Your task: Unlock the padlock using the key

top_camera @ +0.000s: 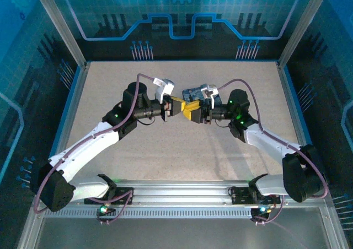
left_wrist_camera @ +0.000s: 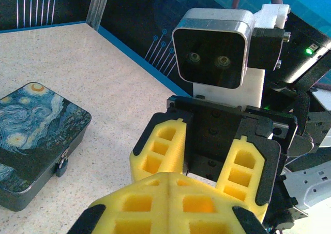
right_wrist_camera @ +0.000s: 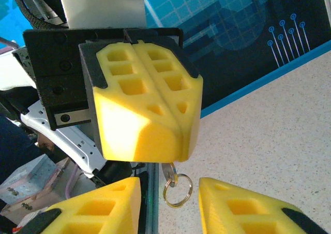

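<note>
Here, key (right_wrist_camera: 168, 171) dangling from clamped left tool (right_wrist_camera: 176, 143)

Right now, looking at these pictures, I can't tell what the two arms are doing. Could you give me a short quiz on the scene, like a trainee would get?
1. Fill in: the padlock hangs on the side of the blue painted ____.
2. True or false: the right gripper is open and faces the left gripper.
3. What is the left gripper pinching? A) the padlock B) the key, with its ring dangling below C) nothing

Key: 1 tin; 2 true; 3 B.
</note>
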Motion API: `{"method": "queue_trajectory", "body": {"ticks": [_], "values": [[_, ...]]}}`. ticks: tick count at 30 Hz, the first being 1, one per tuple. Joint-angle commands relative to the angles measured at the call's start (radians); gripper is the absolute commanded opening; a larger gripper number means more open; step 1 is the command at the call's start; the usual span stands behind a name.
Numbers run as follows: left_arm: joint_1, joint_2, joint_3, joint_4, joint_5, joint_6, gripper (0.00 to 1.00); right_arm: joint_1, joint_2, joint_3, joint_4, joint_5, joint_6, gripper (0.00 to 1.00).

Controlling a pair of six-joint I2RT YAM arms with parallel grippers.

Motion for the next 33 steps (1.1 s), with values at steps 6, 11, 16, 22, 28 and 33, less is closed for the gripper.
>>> {"method": "queue_trajectory", "body": {"ticks": [6,11,16,22,28,33], "values": [[0.003,-0.004,0.012,0.042,0.029,-0.011,0.00,0.015,0.021,0.040,0.039,0.005,0.011,0.28],[0.002,-0.004,0.010,0.042,0.030,-0.009,0.00,0.019,0.024,0.040,0.042,0.013,0.013,0.25],[0.002,-0.002,0.007,0.045,0.031,-0.009,0.00,0.020,0.021,0.045,0.042,0.018,0.014,0.25],[0.002,-0.002,0.006,0.042,0.032,-0.007,0.00,0.020,0.021,0.052,0.041,0.019,0.015,0.22],[0.002,-0.001,0.006,0.045,0.029,-0.006,0.00,0.020,0.024,0.051,0.037,0.017,0.014,0.17],[0.002,-0.001,0.006,0.046,0.025,-0.008,0.00,0.021,0.024,0.047,0.024,0.017,0.009,0.12]]}}
